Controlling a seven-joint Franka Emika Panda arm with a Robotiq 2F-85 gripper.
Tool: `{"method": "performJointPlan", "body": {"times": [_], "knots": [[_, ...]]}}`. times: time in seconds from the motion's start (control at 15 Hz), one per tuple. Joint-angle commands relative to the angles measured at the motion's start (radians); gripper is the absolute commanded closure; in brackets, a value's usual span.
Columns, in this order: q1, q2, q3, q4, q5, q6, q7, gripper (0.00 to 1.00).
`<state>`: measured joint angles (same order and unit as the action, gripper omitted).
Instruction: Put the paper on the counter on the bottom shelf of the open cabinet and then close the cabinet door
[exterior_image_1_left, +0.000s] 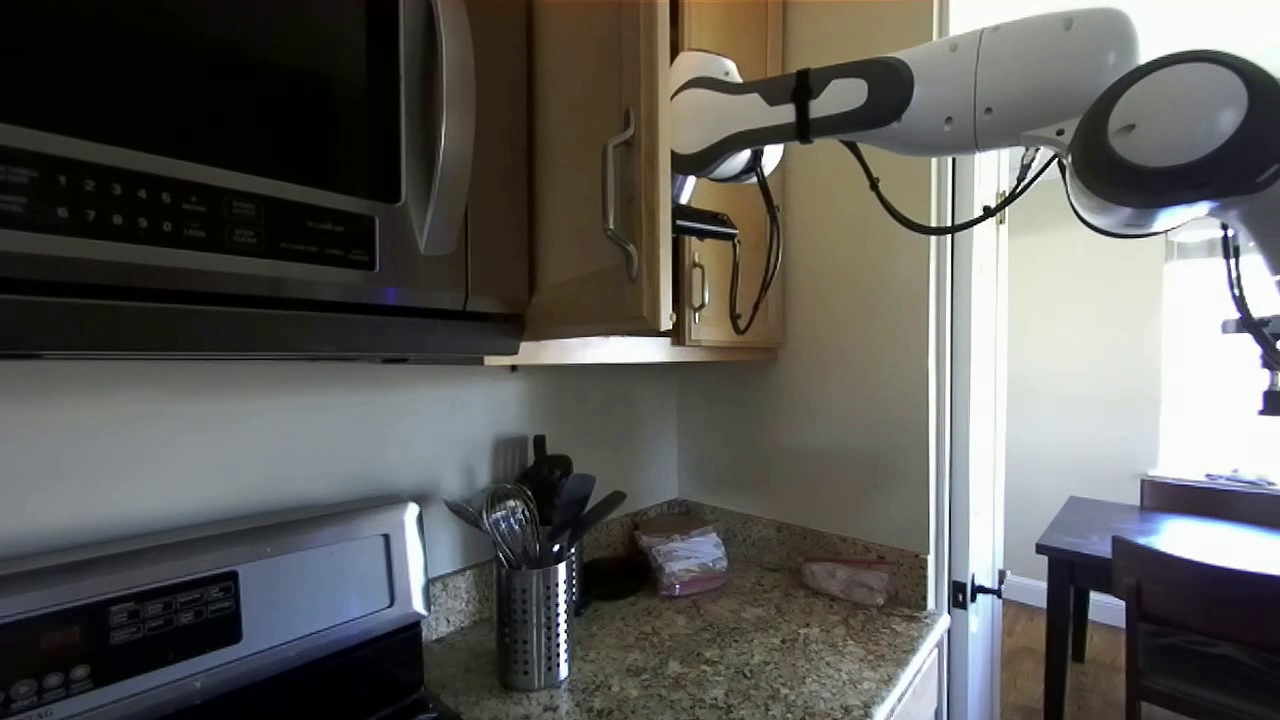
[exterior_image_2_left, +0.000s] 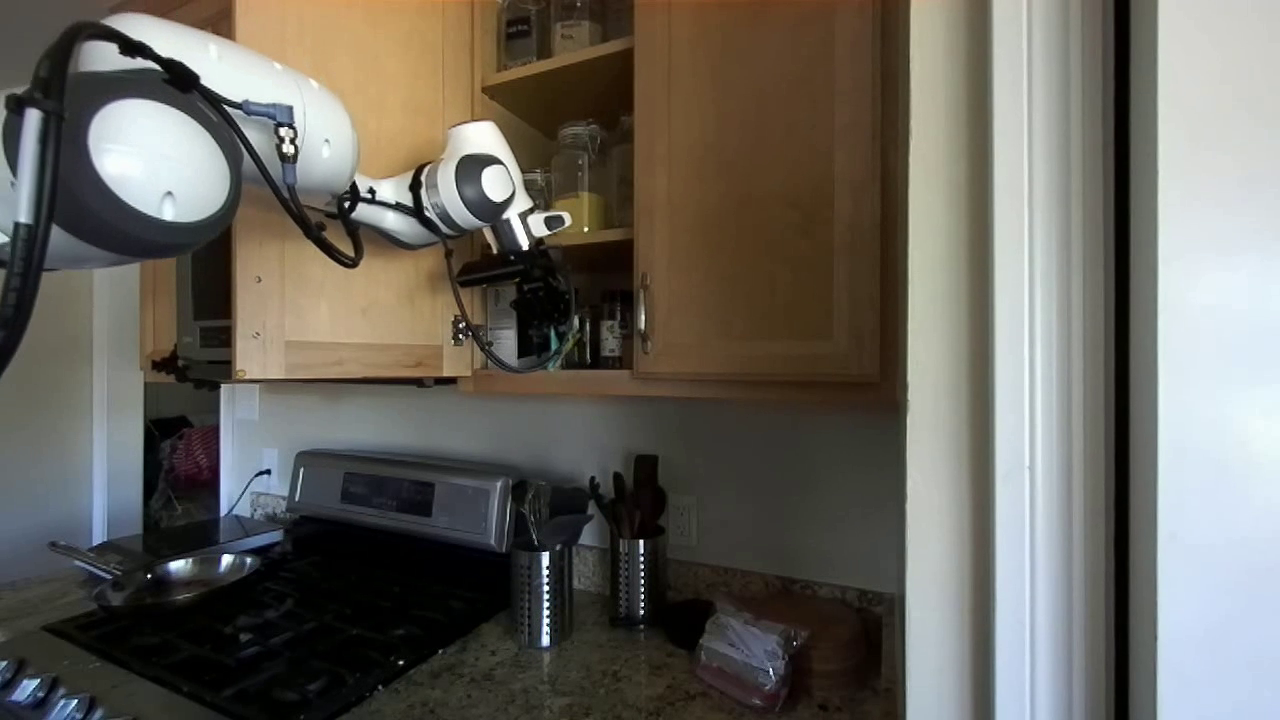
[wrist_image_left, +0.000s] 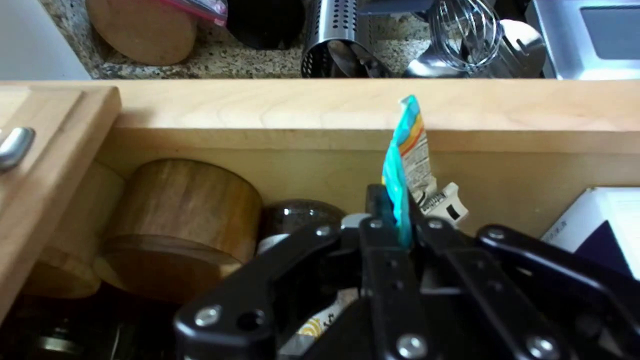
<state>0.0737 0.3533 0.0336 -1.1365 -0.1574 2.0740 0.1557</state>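
Observation:
The paper (wrist_image_left: 398, 175), a small crumpled scrap, turquoise on one side and pale with print on the other, is between my gripper's fingers (wrist_image_left: 395, 215); its turquoise edge also shows in an exterior view (exterior_image_2_left: 560, 350). My gripper (exterior_image_2_left: 545, 310) is shut on it inside the open cabinet (exterior_image_2_left: 550, 385), just above the bottom shelf (wrist_image_left: 500, 195). I cannot tell whether the paper touches the shelf. The cabinet door (exterior_image_2_left: 350, 310) stands open beside the arm; its front with the bar handle (exterior_image_1_left: 590, 190) hides my gripper in the other exterior view. The counter (exterior_image_1_left: 700, 640) lies below.
On the bottom shelf stand a wooden jar (wrist_image_left: 185, 210), dark jars and a white box (wrist_image_left: 610, 215). A second door (exterior_image_2_left: 760, 190) borders the opening. The microwave (exterior_image_1_left: 250, 290) adjoins the cabinet. Utensil cups (exterior_image_2_left: 541, 600) and a plastic bag (exterior_image_2_left: 745, 655) stand on the counter.

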Motion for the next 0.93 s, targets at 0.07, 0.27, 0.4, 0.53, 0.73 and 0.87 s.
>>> {"method": "performJointPlan", "body": {"times": [0.07, 0.27, 0.4, 0.53, 0.73, 0.87], "knots": [[0.011, 0.089, 0.024, 0.148, 0.008, -0.002, -0.032, 0.94], [0.007, 0.155, 0.035, 0.212, 0.004, 0.025, -0.049, 0.94], [-0.006, 0.205, 0.04, 0.243, 0.014, 0.055, -0.068, 0.94], [-0.013, 0.246, 0.039, 0.267, 0.015, 0.075, -0.073, 0.94], [-0.023, 0.27, 0.041, 0.283, 0.014, 0.084, -0.076, 0.64], [-0.024, 0.26, 0.038, 0.28, 0.009, 0.073, -0.071, 0.51]]}}
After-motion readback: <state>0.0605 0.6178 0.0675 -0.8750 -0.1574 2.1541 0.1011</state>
